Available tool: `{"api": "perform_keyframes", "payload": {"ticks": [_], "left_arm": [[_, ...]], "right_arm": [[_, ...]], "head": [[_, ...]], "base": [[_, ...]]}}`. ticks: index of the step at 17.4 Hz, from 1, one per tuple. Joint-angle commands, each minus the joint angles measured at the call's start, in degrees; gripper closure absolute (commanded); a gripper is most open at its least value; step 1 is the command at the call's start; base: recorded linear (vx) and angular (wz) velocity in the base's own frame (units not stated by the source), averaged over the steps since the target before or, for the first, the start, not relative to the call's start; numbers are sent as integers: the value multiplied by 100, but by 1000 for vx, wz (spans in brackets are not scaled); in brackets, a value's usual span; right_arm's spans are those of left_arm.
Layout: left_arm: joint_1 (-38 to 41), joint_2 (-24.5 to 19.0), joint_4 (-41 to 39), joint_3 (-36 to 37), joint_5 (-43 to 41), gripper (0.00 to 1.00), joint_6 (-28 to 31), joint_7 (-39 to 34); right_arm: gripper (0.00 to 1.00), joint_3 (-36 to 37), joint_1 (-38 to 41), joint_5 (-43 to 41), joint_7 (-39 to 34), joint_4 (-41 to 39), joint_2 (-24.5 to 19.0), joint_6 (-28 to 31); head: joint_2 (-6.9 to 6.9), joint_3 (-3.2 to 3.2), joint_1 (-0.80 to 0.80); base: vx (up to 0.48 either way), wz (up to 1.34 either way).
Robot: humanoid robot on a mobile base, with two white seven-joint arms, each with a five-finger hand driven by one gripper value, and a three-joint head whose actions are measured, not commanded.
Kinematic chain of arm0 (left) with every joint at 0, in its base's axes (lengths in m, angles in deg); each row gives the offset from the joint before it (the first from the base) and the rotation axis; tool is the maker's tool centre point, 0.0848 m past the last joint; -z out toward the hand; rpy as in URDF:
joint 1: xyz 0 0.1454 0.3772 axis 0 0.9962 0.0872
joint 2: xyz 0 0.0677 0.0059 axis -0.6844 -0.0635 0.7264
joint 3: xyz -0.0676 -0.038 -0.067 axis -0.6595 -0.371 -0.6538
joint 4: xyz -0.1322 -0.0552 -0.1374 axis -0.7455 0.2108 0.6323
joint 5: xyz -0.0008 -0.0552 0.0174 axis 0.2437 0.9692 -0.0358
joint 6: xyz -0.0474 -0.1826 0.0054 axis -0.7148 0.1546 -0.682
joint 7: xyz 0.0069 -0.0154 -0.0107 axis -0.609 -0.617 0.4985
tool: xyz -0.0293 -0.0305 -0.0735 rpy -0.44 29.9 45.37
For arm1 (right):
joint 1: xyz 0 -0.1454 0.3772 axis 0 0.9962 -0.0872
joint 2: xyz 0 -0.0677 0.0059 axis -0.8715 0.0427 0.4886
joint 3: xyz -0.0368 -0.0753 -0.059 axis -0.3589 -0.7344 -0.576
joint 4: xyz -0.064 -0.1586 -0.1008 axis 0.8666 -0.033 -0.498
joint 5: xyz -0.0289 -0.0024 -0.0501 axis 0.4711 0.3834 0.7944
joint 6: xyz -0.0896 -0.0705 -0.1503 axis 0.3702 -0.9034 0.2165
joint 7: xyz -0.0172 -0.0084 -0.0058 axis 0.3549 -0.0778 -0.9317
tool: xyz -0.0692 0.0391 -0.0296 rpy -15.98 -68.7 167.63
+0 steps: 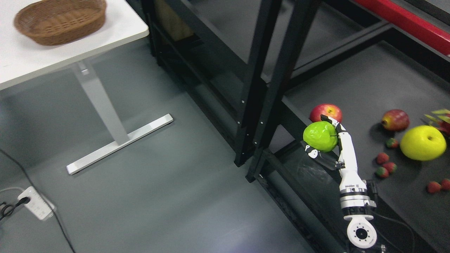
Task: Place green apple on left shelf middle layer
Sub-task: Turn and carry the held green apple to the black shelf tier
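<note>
Head view. The green apple [320, 136] is being gripped by the right hand [325, 146], whose arm is entering from the lower right; one finger is being pressed over the fruit's right side up to its top, and darker fingers are being curled under it from below. The apple is nearly round, so no long axis can be told; its stem dimple is being turned toward the right, against the upper finger. The fruit is being held above the front left corner of the dark shelf board [351, 88] on the right, just beside the black uprights [267, 80] of the shelf frame. Directly behind it a red apple [326, 111] is lying on the board, partly hidden. Further right on the same board a red-and-yellow fruit [395, 119], a large yellow apple [423, 142] and several strawberries [385, 165] are lying loose, well apart from the hand. At upper left a wicker basket [60, 20] is standing on a white surface [116, 35]; nothing can be seen inside it. A power strip [35, 203] is lying on the grey floor at lower left.
</note>
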Motion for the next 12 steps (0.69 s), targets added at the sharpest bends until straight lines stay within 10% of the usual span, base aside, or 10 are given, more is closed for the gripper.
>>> {"api": "perform_keyframes", "payload": {"ticks": [1,12], "left_arm": [[53,-100,0,0,0,0,-1,-1],[53,-100,0,0,0,0,-1,-1]], "right_arm": [[100,232,-111,0,-7,10,98,191],[100,250,-138,0,-7,45,98,227]], "head": [[0,0,0],[0,0,0]], "base": [[-73,-935],[90,-697]]}}
